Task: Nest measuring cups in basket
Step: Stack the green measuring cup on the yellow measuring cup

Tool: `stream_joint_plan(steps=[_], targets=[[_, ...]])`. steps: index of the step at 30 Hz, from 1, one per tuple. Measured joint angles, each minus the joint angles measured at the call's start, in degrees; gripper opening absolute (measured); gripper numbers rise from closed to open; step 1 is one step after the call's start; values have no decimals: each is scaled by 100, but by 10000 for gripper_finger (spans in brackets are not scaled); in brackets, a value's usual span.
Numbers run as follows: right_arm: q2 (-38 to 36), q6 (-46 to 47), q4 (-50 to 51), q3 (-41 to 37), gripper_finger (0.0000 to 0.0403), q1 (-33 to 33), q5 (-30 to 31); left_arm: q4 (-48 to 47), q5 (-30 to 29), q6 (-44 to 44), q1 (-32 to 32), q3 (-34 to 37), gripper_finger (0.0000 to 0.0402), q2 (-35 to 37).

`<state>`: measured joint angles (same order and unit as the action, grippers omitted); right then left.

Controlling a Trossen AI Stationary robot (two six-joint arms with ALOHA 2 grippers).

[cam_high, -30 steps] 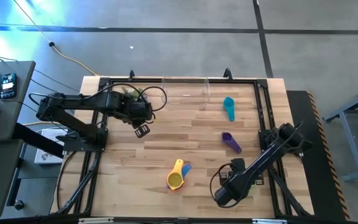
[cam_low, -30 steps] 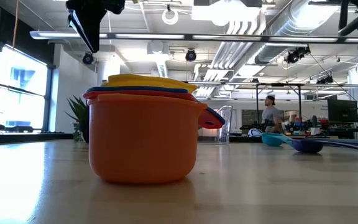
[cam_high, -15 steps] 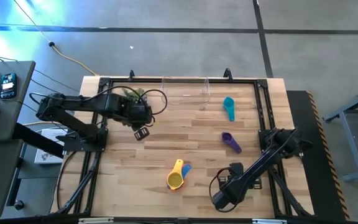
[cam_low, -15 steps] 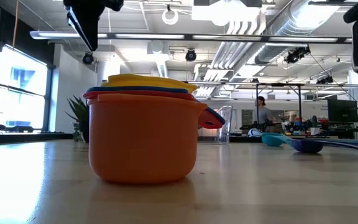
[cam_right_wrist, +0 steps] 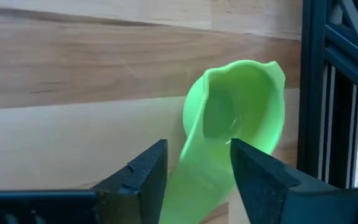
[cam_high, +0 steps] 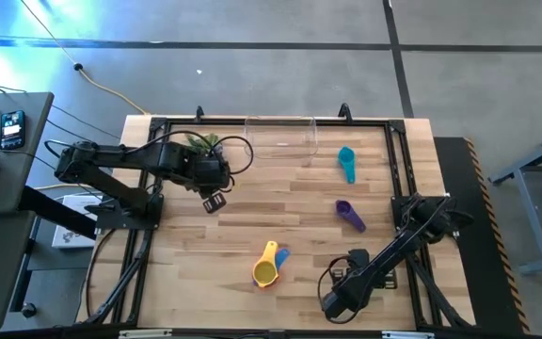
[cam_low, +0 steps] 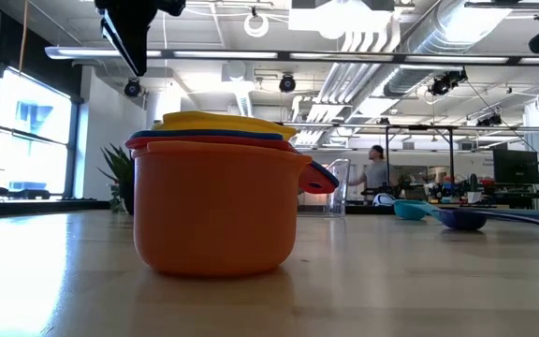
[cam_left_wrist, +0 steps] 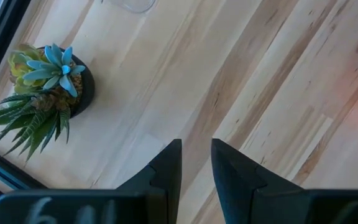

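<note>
A green measuring cup (cam_right_wrist: 241,106) lies near the table's near right corner, beside a black rail. My right gripper (cam_right_wrist: 197,165) is low over it, open, with one finger on either side of the cup's handle (cam_right_wrist: 194,180); in the high view this gripper (cam_high: 342,285) hides the cup. An orange cup with yellow, blue and red cups nested in it (cam_high: 267,267) (cam_low: 215,201) stands at near centre. A teal cup (cam_high: 347,162) and a purple cup (cam_high: 350,214) lie at the right. The clear basket (cam_high: 280,139) stands at the far edge. My left gripper (cam_high: 215,200) (cam_left_wrist: 196,168) hovers narrowly open over bare wood. My right gripper's fingers (cam_right_wrist: 148,171) stand on both sides of the green cup's handle (cam_right_wrist: 197,168), slanting down from above, the handle running back between them. Whether either finger touches the handle, I cannot tell.
A small spiky plant in a dark pot (cam_high: 199,141) (cam_left_wrist: 45,81) stands at the far left, close to my left gripper. A black metal frame (cam_high: 398,169) (cam_right_wrist: 328,93) borders the table. Bare wood lies between the cup stack and the basket.
My right gripper has sunk toward the table at the near right and shifted a little toward the near left. My left arm has kept still, and no cup has moved.
</note>
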<state>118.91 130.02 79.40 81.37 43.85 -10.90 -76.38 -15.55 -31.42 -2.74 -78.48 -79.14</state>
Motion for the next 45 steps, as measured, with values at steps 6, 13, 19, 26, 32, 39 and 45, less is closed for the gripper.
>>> stream_joint_plan(steps=[6, 13, 19, 26, 32, 39, 45], targets=[[3, -36, -557, -257, 90, 9, -139, -2, -1, 9, 0, -2, 78, -1], [-61, -288, -600, -270, 11, 10, -16, -2, -2, 11, 0, -2, 78, -1], [-333, -776, -479, -270, 8, -13, 599, -2, -2, 11, 0, -4, 78, -1], [-830, -1519, 65, -270, 5, -381, 1310, 32, -2, 11, 0, -4, 78, -1], [-1434, -2632, 605, -270, 3, -1120, 2004, 269, -2, 97, 23, -4, 78, -1], [-2069, -4390, 923, -270, 3, -2287, 2731, 606, -2, 167, 212, -4, 78, -1], [-2196, -6986, 197, -270, 3, -3237, 2935, 605, 62, 167, 448, -4, 78, -1]])
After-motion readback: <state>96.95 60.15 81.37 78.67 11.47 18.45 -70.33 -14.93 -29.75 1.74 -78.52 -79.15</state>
